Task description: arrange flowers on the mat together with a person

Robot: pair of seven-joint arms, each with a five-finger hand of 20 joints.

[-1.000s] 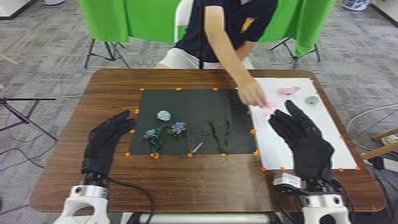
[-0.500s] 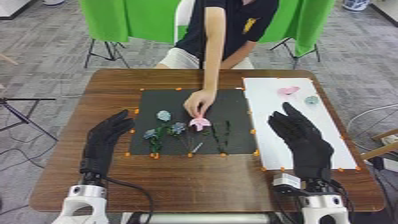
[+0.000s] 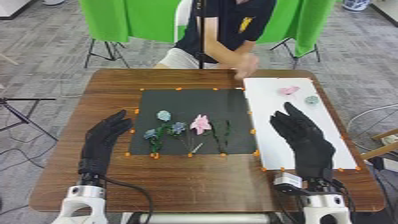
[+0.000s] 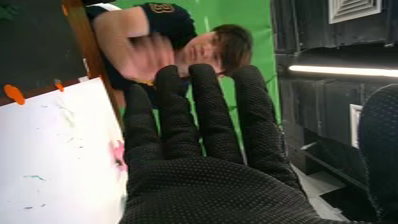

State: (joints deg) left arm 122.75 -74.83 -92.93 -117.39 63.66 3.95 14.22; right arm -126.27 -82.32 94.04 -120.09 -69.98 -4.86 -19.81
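My empty right hand (image 3: 311, 147), fingers extended, hangs over the white sheet (image 3: 266, 94), nearer than my left hand (image 3: 99, 145) to the pink flower (image 3: 289, 90) ahead. Reaching it likely means going forward.

You have two pink petalled flowers (image 3: 201, 124), two round pale blue-green flowers (image 3: 163, 115) and two dusty-blue flowers (image 3: 179, 127). You have one rectangular black mat (image 3: 186, 100), one white sheet (image 3: 271, 95).
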